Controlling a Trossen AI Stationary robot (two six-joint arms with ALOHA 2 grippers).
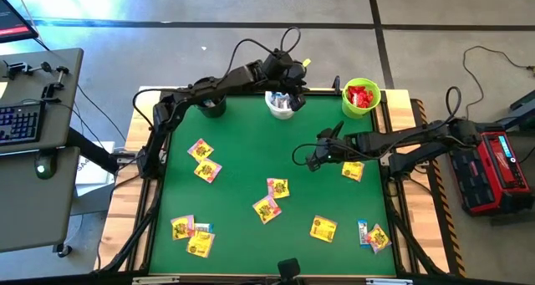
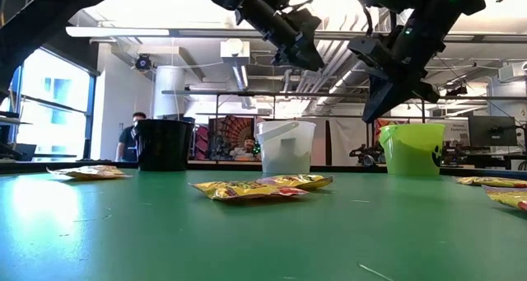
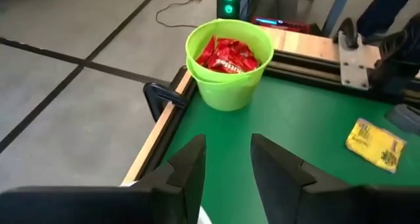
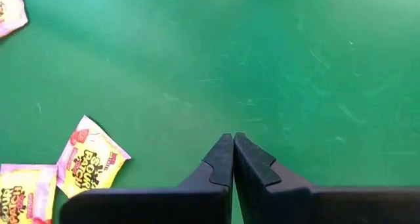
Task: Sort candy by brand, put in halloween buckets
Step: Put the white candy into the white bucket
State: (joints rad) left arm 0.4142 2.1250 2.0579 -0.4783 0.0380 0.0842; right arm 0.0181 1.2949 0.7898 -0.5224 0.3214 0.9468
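Three buckets stand along the table's far edge: a black one, a white one and a lime green one filled with red candy. My left gripper hovers over the white bucket, open and with nothing between its fingers, pointing toward the green bucket. My right gripper hangs shut and empty above bare mat right of centre. Yellow candy packets lie flat, scattered over the green mat, and a slim white-and-blue one lies near the front right.
Wooden borders frame the green mat. A yellow packet lies under the right arm. Bare mat lies between the buckets and the packets. Left of the table stands a desk with a keyboard; a person stands far behind.
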